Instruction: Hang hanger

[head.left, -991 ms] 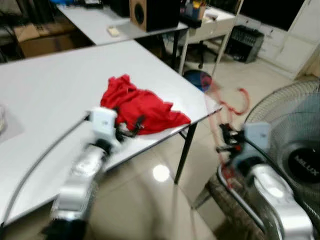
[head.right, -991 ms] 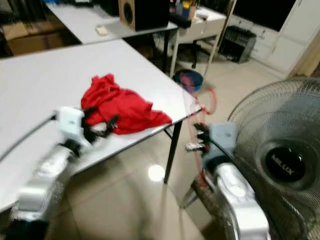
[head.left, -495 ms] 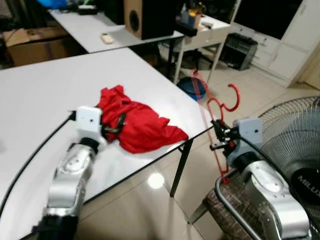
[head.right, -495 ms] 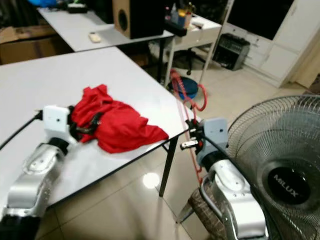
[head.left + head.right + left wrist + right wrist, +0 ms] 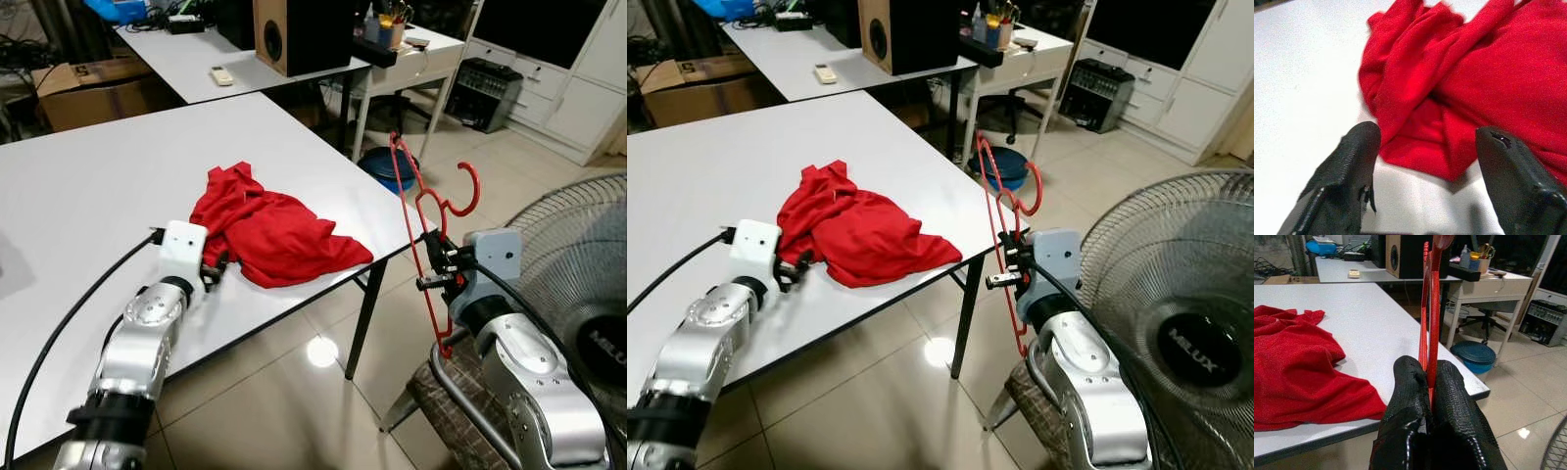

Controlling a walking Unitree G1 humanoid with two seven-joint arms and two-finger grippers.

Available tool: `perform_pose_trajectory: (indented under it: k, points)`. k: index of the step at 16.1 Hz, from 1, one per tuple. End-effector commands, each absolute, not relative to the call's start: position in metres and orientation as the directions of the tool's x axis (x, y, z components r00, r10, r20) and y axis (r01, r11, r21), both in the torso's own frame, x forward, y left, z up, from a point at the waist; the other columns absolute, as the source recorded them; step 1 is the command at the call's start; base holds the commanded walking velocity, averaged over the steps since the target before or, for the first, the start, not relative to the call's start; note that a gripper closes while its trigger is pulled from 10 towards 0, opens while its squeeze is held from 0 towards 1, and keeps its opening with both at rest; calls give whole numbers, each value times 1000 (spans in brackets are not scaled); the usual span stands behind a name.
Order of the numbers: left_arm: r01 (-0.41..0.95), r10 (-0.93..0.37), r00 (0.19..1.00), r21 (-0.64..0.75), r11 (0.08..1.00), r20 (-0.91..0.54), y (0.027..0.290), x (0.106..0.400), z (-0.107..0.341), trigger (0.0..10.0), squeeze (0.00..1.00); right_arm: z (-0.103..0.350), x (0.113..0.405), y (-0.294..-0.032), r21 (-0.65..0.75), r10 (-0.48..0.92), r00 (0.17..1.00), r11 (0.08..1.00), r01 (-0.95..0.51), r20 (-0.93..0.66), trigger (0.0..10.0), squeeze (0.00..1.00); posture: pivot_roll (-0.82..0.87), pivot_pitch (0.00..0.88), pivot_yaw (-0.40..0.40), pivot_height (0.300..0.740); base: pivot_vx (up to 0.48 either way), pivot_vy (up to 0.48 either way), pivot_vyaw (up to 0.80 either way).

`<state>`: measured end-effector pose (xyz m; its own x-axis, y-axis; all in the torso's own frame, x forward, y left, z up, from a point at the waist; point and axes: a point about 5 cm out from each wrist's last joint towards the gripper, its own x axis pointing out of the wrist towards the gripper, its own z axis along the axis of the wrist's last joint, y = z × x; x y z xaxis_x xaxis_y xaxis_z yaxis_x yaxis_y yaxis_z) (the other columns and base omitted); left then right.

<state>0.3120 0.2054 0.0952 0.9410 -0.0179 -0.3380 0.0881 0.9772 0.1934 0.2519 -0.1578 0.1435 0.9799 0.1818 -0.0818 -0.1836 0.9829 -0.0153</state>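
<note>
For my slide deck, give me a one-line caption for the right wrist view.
Right claw shut on a red hanger beside the white table holding a crumpled red garment.

Red wire hanger [image 5: 421,240] upright beside the table corner; hook up

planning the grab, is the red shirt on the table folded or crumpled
Crumpled: the red shirt lies in an uneven, creased heap near the table edge, ahead of the open left end effector.

A speaker [image 5: 302,34] and fan [image 5: 1181,333] flank the white table [image 5: 88,186].
</note>
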Motion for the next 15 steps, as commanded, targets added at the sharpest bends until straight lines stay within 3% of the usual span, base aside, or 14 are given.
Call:
perform_pose_trajectory:
  k: [1, 4, 15]
  points:
    - [69, 1, 944, 202, 977, -330, 207, 315, 98, 0, 0, 147, 254, -162, -25, 160, 985, 987, -161, -63, 10000, 0, -201, 0, -21, 740, 0, 0, 0]
    - [82, -42, 912, 82, 993, -409, 204, 322, 80, 0, 0, 146, 256, -158, -25, 176, 982, 984, -178, -66, 10000, 0, -195, 0, -27, 740, 0, 0, 0]
    - [111, -96, 914, 14, 994, -395, 202, 324, 70, 0, 0, 144, 255, -155, -42, 190, 979, 980, -193, -76, 10000, 0, -191, 0, -29, 740, 0, 0, 0]
